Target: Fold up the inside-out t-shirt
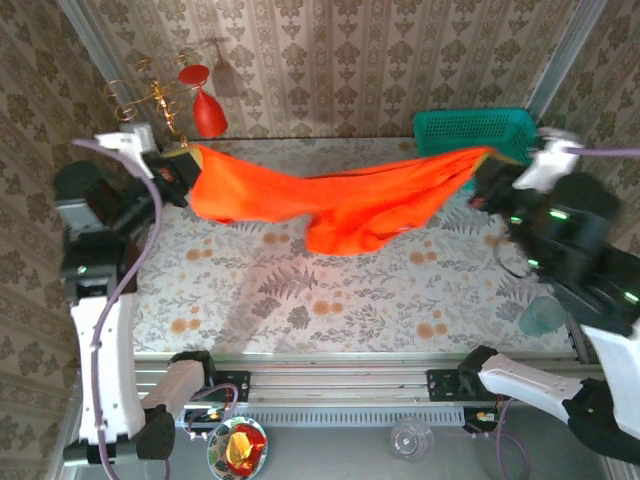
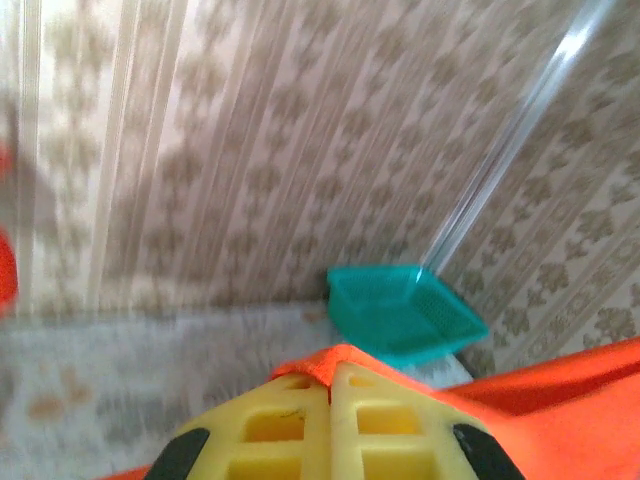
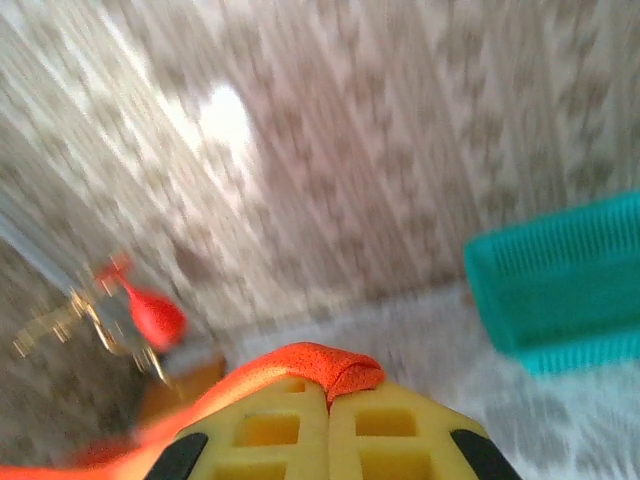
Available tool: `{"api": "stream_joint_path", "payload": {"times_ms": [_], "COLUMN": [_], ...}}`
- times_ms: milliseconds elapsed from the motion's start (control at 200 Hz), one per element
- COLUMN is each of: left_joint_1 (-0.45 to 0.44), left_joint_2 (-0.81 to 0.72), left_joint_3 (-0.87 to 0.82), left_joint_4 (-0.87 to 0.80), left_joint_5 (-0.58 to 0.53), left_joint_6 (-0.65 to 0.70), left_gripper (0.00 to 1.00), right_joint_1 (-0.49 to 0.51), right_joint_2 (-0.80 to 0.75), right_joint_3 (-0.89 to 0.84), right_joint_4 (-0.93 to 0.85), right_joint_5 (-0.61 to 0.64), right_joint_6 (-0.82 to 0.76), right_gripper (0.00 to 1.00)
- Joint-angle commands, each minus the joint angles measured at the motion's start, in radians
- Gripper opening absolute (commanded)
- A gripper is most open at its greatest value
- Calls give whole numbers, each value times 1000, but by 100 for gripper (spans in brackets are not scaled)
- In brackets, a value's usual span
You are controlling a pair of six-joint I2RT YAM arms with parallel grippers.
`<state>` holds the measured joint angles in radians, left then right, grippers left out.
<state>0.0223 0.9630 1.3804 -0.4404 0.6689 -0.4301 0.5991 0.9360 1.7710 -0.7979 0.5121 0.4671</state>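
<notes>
The t-shirt hangs stretched above the table, sagging mid-span, because my left gripper and right gripper each pinch one end to spread it flat for folding; my wrist views show cloth nipped between pressed-together yellow pads, too small to judge from above.

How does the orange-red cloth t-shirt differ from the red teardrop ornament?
The orange-red cloth t-shirt is large and matte; the red teardrop ornament is small and glossy. The t-shirt sags between left claw and right claw; the ornament sits by a gold stand. Both are reddish.
</notes>
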Motion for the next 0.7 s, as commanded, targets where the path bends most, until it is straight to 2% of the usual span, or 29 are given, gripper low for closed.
{"api": "stream_joint_path", "payload": {"times_ms": [0, 50, 120, 195, 240, 290, 470, 695], "left_joint_1": [14, 32, 64, 73, 72, 72, 75, 82], "left_joint_2": [21, 44, 85, 122, 132, 127, 70, 33], "left_joint_3": [-54, 21, 209, 388, 438, 433, 259, 271], "left_joint_4": [80, 46, -25, -76, -78, -64, -12, 0], "left_joint_5": [22, 24, 30, 19, 15, 13, 12, -14], "left_joint_6": [-65, -56, -37, -13, -17, -25, -49, -24], "left_gripper": [0, 0, 0, 0, 0, 0, 0, 0], "right_joint_1": [-7, -7, -6, -7, -7, -7, -7, -7], "right_joint_2": [-81, -94, -89, -57, -41, -37, -36, -29], "right_joint_3": [62, 12, -60, -76, -73, -73, -44, -14], "right_joint_4": [60, 107, 141, 133, 136, 155, 169, 135], "right_joint_5": [127, 119, 93, 65, 57, 51, 48, 5], "right_joint_6": [-111, -111, -87, -67, -57, -55, -63, -54], "right_gripper": [0, 0, 0, 0, 0, 0, 0, 0]}}
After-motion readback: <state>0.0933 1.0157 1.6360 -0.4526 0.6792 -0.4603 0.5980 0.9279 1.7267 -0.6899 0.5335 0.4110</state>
